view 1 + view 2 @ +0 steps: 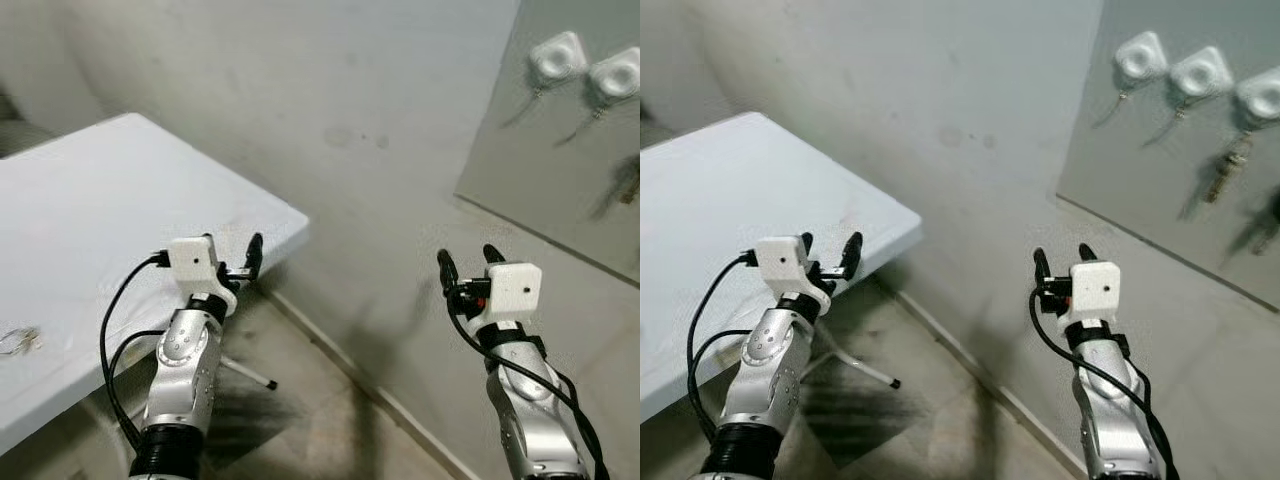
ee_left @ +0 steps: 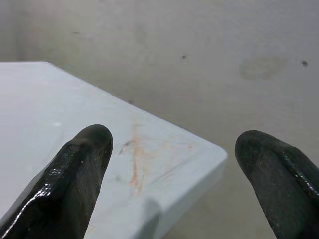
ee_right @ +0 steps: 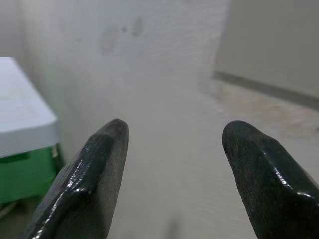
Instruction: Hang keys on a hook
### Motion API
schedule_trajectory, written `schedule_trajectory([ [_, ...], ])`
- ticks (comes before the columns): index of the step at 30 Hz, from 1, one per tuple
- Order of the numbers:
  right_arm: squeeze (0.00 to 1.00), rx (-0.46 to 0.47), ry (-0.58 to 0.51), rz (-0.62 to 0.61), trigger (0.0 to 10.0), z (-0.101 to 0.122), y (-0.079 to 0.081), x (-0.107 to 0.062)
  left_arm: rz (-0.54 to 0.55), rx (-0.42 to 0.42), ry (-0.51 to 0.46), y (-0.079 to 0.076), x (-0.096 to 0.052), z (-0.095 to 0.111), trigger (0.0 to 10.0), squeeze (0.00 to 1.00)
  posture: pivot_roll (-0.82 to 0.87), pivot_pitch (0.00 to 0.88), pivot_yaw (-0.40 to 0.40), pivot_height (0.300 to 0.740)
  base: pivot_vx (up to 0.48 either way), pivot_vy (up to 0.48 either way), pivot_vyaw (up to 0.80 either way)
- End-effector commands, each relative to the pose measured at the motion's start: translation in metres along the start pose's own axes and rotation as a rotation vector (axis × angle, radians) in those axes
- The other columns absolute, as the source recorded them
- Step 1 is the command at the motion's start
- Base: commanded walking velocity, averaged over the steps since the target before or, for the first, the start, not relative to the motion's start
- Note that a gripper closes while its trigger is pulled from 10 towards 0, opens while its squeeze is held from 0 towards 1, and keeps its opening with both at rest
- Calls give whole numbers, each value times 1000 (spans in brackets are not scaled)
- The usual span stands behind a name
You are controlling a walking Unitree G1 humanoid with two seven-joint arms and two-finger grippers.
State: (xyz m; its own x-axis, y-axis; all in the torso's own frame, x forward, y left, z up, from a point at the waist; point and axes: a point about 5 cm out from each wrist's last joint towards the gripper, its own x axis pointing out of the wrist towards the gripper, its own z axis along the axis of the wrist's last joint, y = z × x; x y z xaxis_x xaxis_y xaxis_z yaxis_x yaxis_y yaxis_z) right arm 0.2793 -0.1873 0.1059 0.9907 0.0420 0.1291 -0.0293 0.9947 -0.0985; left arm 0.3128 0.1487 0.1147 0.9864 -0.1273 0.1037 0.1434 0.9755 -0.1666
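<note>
Keys (image 1: pixel 18 341) lie on our white tabletop (image 1: pixel 90 210), far left. Our left claw (image 1: pixel 244 259) hovers, fingers spread, over its corner; our right claw (image 1: pixel 469 264), also spread and empty, faces the wall below white hooks (image 1: pixel 1140 56).

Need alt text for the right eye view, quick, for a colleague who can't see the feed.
Two silver arms raised with open black-fingered grippers, the left gripper by the white folding table's corner, the right gripper before a grey wall. Upper right, white square hooks on a grey panel; something dangles below one.

table (image 1: pixel 90 200) – white | hooks (image 1: pixel 1170 65) – white | wall (image 1: pixel 380 120) – grey
</note>
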Motion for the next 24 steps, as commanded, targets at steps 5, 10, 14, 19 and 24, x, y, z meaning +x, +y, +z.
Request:
schedule_trajectory([
  [5, 0, 3, -13, 2, 10000, 6, -1, 3, -8, 4, -5, -2, 2, 4, 10000, 0, -50, 0, -8, 740, 0, 0, 800],
  [10, 0, 1, -15, 5, 10000, 7, -1, 4, -7, 3, -7, -3, 2, 4, 10000, 0, -50, 0, -8, 740, 0, 0, 800],
  [14, 0, 1, -16, 5, 10000, 8, -1, 4, -8, 3, -9, -3, 2, 5, 10000, 0, -51, 0, -7, 740, 0, 0, 800],
  [19, 0, 3, -16, 6, 10000, 8, 0, 3, -10, 4, -9, -3, 2, 5, 10000, 0, -51, 0, -8, 740, 0, 0, 800],
  [24, 0, 5, -14, 6, 10000, 8, 0, 3, -11, 4, -10, -3, 2, 6, 10000, 0, -50, 0, -8, 740, 0, 0, 800],
])
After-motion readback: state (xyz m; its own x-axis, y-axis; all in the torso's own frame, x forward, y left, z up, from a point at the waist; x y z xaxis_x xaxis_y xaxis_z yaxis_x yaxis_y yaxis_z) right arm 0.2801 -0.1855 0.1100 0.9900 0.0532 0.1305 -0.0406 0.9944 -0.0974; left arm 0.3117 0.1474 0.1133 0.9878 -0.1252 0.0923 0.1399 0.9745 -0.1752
